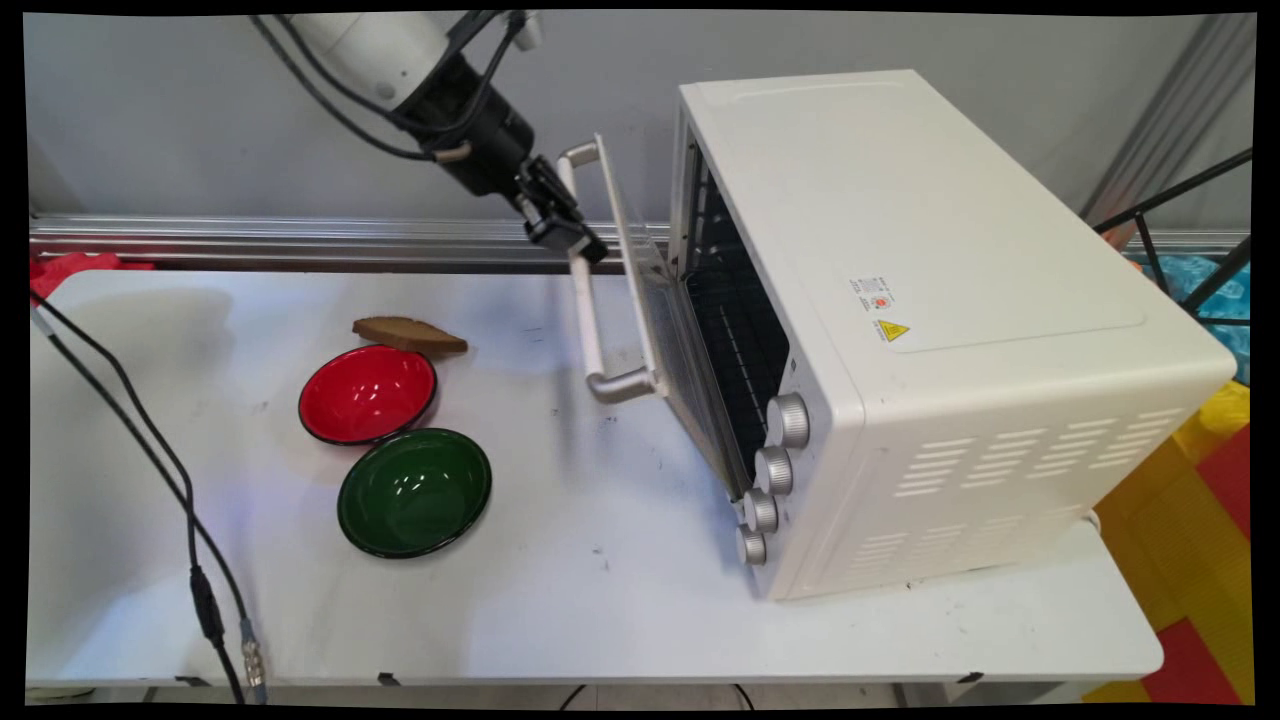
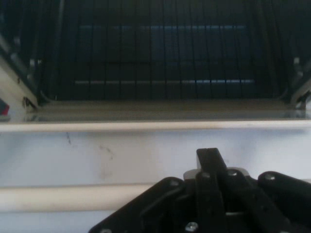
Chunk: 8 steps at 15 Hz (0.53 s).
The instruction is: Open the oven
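Note:
My gripper [image 1: 578, 242] is shut, its tips resting on the upper part of the white bar handle [image 1: 592, 325] of the oven door [image 1: 640, 300]. The door of the white toaster oven [image 1: 900, 300] stands partly open, tilted out from the top. In the hand view the closed fingers [image 2: 209, 158] reach past the handle [image 2: 73, 198] into the gap between it and the door's edge, and the dark wire rack [image 2: 160, 58] shows inside the oven. Nothing is clamped between the fingers.
A slice of brown bread [image 1: 408, 334] lies on the white table [image 1: 600, 580] left of the oven. A red bowl [image 1: 368, 394] and a green bowl [image 1: 414, 492] sit just in front of it. Black cables [image 1: 190, 540] hang at the table's left edge.

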Motion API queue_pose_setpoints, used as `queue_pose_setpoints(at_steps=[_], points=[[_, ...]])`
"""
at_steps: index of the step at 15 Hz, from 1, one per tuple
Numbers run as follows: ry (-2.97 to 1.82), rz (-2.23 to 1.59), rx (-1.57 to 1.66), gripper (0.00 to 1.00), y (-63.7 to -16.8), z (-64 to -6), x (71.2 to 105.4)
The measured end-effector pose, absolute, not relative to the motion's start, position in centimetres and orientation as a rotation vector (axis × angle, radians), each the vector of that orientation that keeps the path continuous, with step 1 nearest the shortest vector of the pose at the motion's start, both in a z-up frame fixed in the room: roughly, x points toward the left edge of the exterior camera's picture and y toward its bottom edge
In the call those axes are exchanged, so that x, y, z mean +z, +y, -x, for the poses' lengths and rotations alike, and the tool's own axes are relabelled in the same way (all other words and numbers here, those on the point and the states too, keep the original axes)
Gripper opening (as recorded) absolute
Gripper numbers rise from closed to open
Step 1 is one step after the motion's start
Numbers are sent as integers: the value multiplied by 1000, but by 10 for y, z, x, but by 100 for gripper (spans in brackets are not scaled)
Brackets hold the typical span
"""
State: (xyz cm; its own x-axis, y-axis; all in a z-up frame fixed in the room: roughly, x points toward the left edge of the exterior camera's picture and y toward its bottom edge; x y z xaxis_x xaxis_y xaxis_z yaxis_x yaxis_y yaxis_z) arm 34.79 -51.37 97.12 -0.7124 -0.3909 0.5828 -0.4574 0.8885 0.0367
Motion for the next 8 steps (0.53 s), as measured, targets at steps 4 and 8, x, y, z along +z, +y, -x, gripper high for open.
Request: queue_pose_setpoints(at_steps=[4, 8], points=[[-2457, -603, 148, 0, -508, -366, 955], [-2454, -591, 156, 0, -506, -373, 938]])
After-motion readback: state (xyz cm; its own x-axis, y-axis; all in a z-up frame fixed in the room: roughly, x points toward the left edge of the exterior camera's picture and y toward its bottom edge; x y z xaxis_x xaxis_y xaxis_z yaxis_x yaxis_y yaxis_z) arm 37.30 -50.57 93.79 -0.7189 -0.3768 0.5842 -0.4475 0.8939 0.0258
